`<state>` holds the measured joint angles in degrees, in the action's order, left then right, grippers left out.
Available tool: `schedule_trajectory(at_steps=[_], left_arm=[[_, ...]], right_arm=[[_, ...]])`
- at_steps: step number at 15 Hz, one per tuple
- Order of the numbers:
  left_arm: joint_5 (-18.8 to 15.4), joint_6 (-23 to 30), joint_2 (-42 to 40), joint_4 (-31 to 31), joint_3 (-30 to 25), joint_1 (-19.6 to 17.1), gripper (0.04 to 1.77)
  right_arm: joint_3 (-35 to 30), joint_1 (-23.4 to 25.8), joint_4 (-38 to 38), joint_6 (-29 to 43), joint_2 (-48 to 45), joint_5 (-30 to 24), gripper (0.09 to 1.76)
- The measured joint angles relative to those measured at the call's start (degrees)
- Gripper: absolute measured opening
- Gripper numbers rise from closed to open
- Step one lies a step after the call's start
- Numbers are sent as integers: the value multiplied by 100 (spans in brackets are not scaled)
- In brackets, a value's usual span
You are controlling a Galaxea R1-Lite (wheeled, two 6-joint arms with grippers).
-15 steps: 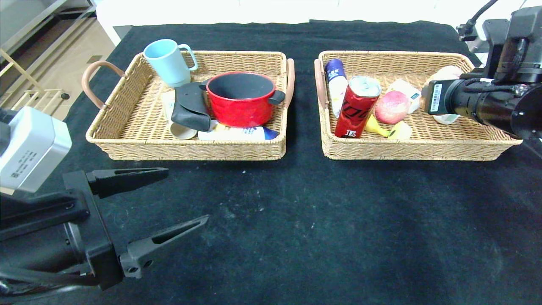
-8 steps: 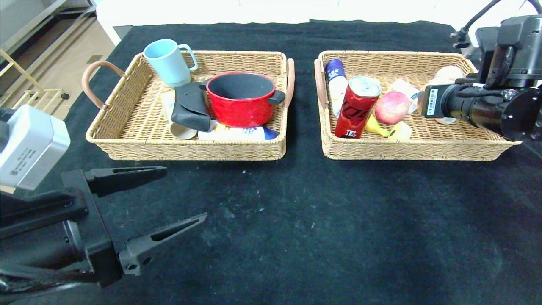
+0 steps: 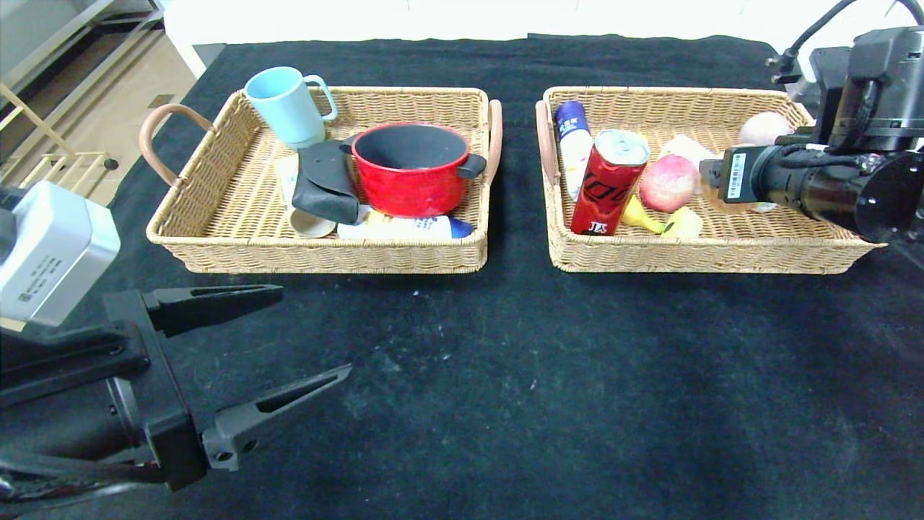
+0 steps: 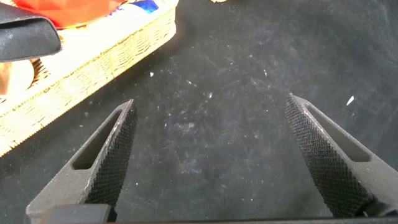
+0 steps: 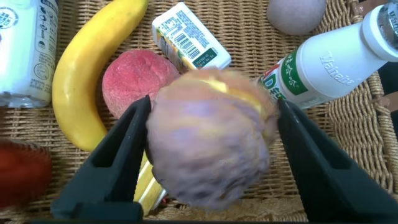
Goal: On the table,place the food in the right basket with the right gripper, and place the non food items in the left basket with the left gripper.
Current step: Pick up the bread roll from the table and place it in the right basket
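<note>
My right gripper [image 5: 212, 104] hangs over the right basket [image 3: 693, 266], its fingers spread on either side of a round purple and yellow food piece [image 5: 208, 140]. The piece looks blurred and loose between them. Below lie a banana [image 5: 74, 81], a pink peach [image 5: 134, 78], a small packet [image 5: 189, 37] and a white bottle [image 5: 329, 59]. In the head view my right arm [image 3: 794, 184] hides its own fingers. My left gripper [image 3: 316, 331] stands open and empty over the black cloth, near the front left, short of the left basket [image 3: 325, 256].
The left basket holds a blue mug [image 3: 286, 106], a red pot [image 3: 411, 167], a black pouch [image 3: 325, 180] and a white tube [image 3: 404, 228]. A red can [image 3: 608, 182] and a blue-capped bottle [image 3: 574, 141] stand in the right basket. Black cloth [image 3: 505, 375] stretches in front of both.
My right arm has stayed about where it was over the right basket, and its fingers have spread apart around the food piece. The left arm has hardly moved.
</note>
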<state>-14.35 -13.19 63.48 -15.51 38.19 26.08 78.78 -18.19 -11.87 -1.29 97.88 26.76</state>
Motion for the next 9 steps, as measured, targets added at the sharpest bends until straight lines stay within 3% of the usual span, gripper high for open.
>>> schedule_trajectory(at_steps=[9], left_arm=[[0, -1, 16, 5, -5, 2, 172]], right_arm=[[-6, -24, 22, -7, -41, -5, 163]])
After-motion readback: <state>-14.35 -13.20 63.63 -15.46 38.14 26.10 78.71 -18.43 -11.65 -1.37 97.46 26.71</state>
